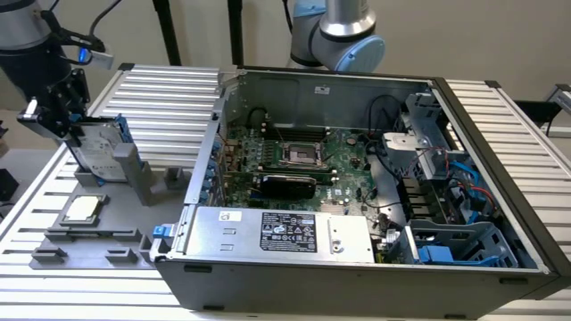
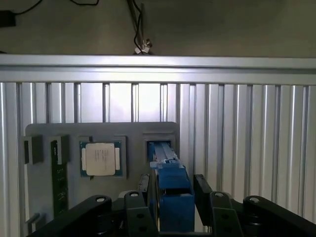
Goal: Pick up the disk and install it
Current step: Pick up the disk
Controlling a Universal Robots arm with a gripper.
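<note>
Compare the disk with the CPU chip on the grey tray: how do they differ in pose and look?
The disk stands on edge; the CPU chip lies flat. The disk is larger, with blue rails; the chip is small, square and silver. The pincer is at the disk, not at the chip. Both sit on the grey tray.

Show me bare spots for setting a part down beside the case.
Bare slatted table behind the grey tray, and the strip on the exterior view's right of the case. Crowded: the tray, with chip, disk and gripper.
</note>
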